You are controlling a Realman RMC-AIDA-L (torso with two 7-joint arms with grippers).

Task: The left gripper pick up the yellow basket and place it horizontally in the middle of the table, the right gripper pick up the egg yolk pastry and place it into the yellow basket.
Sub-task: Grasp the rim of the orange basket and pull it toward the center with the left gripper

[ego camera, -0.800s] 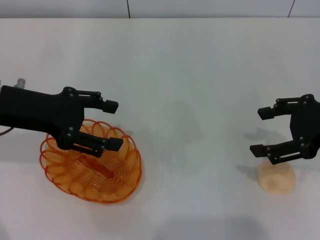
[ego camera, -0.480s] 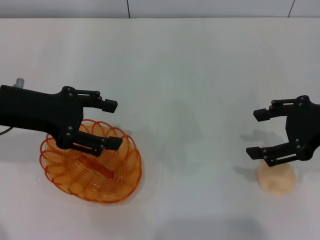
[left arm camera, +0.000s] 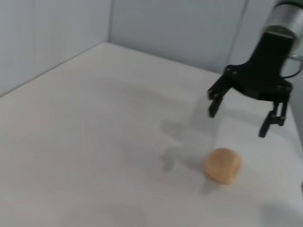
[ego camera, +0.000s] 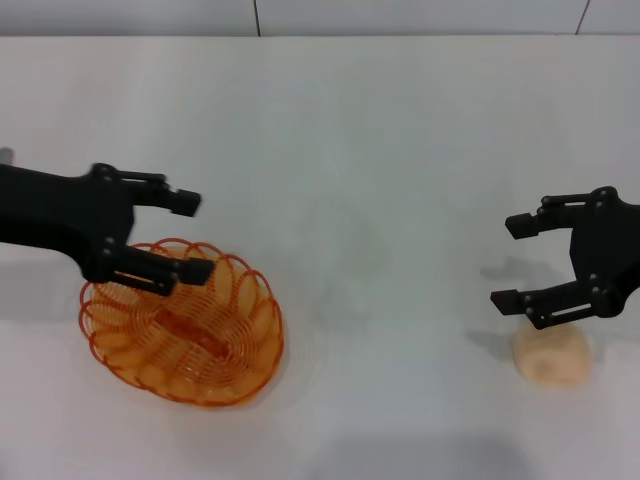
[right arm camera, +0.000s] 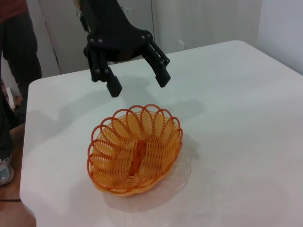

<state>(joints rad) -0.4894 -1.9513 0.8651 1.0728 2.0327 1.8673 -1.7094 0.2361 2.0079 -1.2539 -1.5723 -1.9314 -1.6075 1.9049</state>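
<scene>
Left hand: the left hand (ego camera: 185, 237) hangs over the far left rim of the basket, fingers spread apart and holding nothing; the view from the other arm (right arm camera: 135, 78) shows it above the far rim, not touching the wire.
Basket: one basket (ego camera: 182, 334), orange-yellow wire, sits on the bench (ego camera: 350, 150) at the left side, near the front edge. Its long axis runs on a slant, from far-left to near-right, so it is neither level across nor in the middle yet.
Key relation: the basket lies just below and toward me from the left hand; my guess is the hand only needs to drop onto the rim, then carry it rightward and turn it square.
Middle of the bench: bare, nothing standing there.
Right hand: the right hand (ego camera: 510, 260) hovers at the right side with fingers apart and empty, seen the same way from the left arm's camera (left arm camera: 239, 118).
Pastry: one pastry (ego camera: 551, 357), a small pale dome, rests on the bench just below and slightly toward the front of the right hand, clear of its fingers.
Nearer arm: each hand is plainly the closer one to its own thing; basket and pastry are well apart.
Count: two hands, one basket, one pastry.
</scene>
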